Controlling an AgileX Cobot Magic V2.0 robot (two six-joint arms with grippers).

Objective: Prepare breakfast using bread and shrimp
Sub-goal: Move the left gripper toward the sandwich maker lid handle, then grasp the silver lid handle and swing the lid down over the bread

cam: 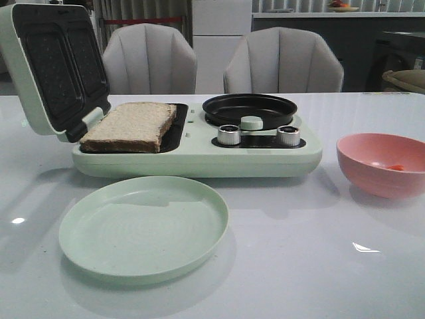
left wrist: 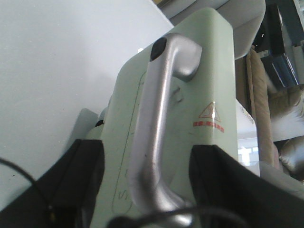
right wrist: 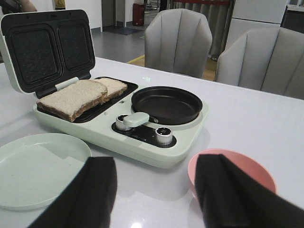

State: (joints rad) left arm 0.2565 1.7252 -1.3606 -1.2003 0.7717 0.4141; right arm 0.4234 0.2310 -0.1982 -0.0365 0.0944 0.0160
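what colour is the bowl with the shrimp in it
Pink; the bowl shows best in the front view.

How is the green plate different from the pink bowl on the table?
The green plate is wide, flat and shallow; the pink bowl is narrower and deep. The plate lies bare in front of the sandwich maker, while the bowl stands to its right holding a small orange piece. Both are round and matte.
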